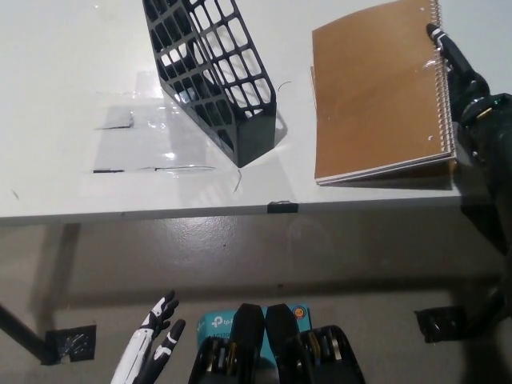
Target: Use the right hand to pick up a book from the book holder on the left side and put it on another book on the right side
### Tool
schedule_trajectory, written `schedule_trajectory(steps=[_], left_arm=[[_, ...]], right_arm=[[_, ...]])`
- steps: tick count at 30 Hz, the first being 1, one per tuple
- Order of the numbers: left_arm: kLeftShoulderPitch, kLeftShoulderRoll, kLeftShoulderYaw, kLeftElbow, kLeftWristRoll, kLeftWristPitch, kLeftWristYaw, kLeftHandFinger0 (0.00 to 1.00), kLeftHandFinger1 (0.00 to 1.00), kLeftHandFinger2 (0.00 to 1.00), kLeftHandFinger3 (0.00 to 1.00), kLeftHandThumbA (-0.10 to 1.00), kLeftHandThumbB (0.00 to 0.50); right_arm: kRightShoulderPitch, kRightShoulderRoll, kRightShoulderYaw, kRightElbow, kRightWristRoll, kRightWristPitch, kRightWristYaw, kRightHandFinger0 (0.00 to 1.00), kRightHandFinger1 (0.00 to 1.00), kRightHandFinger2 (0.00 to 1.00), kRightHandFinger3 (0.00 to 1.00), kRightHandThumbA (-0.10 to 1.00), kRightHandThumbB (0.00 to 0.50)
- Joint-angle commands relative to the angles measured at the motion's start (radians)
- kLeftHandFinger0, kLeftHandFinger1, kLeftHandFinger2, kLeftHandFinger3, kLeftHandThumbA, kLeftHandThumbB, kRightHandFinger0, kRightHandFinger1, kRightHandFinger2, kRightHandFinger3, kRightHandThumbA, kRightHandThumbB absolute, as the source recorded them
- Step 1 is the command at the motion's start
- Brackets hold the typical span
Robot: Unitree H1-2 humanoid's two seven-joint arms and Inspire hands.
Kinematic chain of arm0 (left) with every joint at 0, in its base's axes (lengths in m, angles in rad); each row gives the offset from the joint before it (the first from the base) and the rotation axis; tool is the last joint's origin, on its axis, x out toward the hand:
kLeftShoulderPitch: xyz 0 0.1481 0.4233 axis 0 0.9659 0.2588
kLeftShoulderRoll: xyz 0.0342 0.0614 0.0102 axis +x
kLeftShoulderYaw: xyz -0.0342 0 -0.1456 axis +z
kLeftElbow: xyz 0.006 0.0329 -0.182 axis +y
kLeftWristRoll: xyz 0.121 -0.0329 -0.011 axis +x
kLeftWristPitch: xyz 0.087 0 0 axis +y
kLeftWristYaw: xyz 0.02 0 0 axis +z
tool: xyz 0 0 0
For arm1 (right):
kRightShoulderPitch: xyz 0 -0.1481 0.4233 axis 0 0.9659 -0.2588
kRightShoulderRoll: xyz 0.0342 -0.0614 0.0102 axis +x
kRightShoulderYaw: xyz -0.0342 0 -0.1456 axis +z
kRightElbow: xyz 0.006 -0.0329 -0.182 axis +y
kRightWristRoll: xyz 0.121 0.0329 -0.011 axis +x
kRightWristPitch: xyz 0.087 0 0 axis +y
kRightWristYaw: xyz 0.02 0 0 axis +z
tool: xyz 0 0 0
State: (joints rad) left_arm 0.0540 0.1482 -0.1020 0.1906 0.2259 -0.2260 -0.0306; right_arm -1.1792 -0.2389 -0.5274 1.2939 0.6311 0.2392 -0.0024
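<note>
A brown spiral-bound book [376,96] lies slightly tilted at the right of the white table [64,72]. My black right hand [464,88] is shut on its spiral edge from the right. The second book underneath is almost wholly covered; only a thin edge [312,84] shows at the left. The black mesh book holder [216,76] stands left of the books, and I see no book in it. My white left hand [150,346] hangs at the lower left below the table, fingers apart.
A clear plastic sheet [144,140] lies on the table left of the holder. The table's front edge carries a small black clip [280,207]. On the floor are a blue box [214,324] and a dark plate [68,344].
</note>
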Motion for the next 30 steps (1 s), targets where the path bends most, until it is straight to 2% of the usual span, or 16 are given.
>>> schedule_trajectory(steps=[1,3,4,6,7,8,12,13,14,17,19,20,21,22,23,30], left_arm=[[0.002,0.0,0.008,-0.01,-0.004,-0.033,0.017,1.0,1.0,1.0,1.0,0.95,0.157],[0.002,-0.002,0.007,-0.01,-0.01,-0.03,0.012,1.0,1.0,1.0,1.0,0.94,0.154],[0.001,-0.001,0.007,-0.01,-0.011,-0.03,0.012,1.0,1.0,1.0,1.0,0.94,0.154],[0.005,-0.003,0.006,-0.014,-0.01,-0.023,0.011,1.0,1.0,1.0,1.0,0.94,0.159],[0.006,-0.001,0.006,-0.014,-0.008,-0.02,0.01,1.0,1.0,1.0,1.0,0.95,0.167],[0.005,0.001,0.005,-0.01,-0.006,-0.026,0.011,1.0,1.0,1.0,1.0,0.95,0.162],[-0.001,0.001,0.004,-0.004,-0.004,-0.024,0.011,1.0,1.0,1.0,1.0,0.96,0.174],[0.0,0.0,0.004,-0.01,-0.004,-0.022,0.01,1.0,1.0,1.0,1.0,0.95,0.167],[0.004,0.002,0.004,-0.014,-0.006,-0.02,0.008,1.0,1.0,1.0,1.0,0.95,0.166],[0.005,-0.001,0.005,-0.016,-0.009,-0.017,0.009,1.0,1.0,1.0,1.0,0.95,0.168],[0.002,0.0,0.005,-0.008,-0.007,-0.033,0.013,1.0,1.0,1.0,1.0,0.95,0.162],[0.0,0.001,0.004,-0.005,-0.004,-0.035,0.013,1.0,1.0,1.0,1.0,0.95,0.167],[0.0,0.003,0.003,-0.006,0.0,-0.036,0.014,1.0,1.0,1.0,1.0,0.96,0.162],[0.003,0.002,0.004,-0.01,0.0,-0.031,0.014,1.0,1.0,1.0,1.0,0.96,0.164],[0.003,0.001,0.004,-0.013,-0.002,-0.027,0.013,1.0,1.0,1.0,1.0,0.96,0.169],[0.002,-0.001,0.007,-0.012,-0.007,-0.034,0.015,1.0,1.0,1.0,1.0,0.95,0.165]], right_arm=[[-0.118,-0.049,-0.004,-0.013,-0.001,-0.055,0.075,0.0,0.07,0.61,1.0,-0.1,0.1],[-0.126,-0.061,-0.01,-0.007,0.005,-0.045,0.08,0.0,0.08,0.62,0.81,-0.1,0.097],[-0.127,-0.062,-0.011,-0.006,0.005,-0.045,0.081,0.0,0.08,0.63,0.8,-0.1,0.097],[-0.126,-0.066,-0.003,-0.008,-0.003,-0.05,0.093,0.0,0.1,0.65,1.0,-0.1,0.101],[-0.126,-0.065,0.002,-0.007,-0.009,-0.054,0.091,0.0,0.1,0.65,0.9,-0.1,0.11],[-0.127,-0.064,-0.003,-0.005,-0.004,-0.054,0.09,0.0,0.1,0.65,1.0,-0.1,0.112],[-0.127,-0.066,0.008,-0.003,-0.02,-0.056,0.094,0.0,0.11,0.65,1.0,-0.1,0.115],[-0.128,-0.065,0.009,-0.004,-0.025,-0.056,0.085,0.0,0.1,0.64,0.87,-0.1,0.115],[-0.126,-0.063,0.001,-0.002,-0.019,-0.053,0.091,0.0,0.09,0.64,1.0,-0.1,0.11],[-0.126,-0.062,-0.002,0.007,-0.022,-0.05,0.093,0.0,0.09,0.64,0.94,-0.1,0.106],[-0.121,-0.064,0.056,0.005,-0.08,-0.066,0.111,0.0,0.18,0.66,0.49,-0.1,0.12],[-0.121,-0.067,0.107,0.005,-0.134,-0.073,0.096,0.03,0.23,0.66,0.32,-0.04,0.178],[-0.117,-0.071,0.156,0.004,-0.178,-0.072,0.11,0.23,0.5,1.0,0.49,0.13,0.203],[-0.112,-0.079,0.196,0.007,-0.195,-0.05,0.139,0.63,0.98,1.0,1.0,0.34,0.32],[-0.108,-0.083,0.22,0.008,-0.205,-0.042,0.16,0.97,1.0,1.0,1.0,0.4,0.294],[-0.091,-0.08,0.27,0.035,-0.219,-0.112,0.142,1.0,1.0,1.0,1.0,0.42,0.299]])
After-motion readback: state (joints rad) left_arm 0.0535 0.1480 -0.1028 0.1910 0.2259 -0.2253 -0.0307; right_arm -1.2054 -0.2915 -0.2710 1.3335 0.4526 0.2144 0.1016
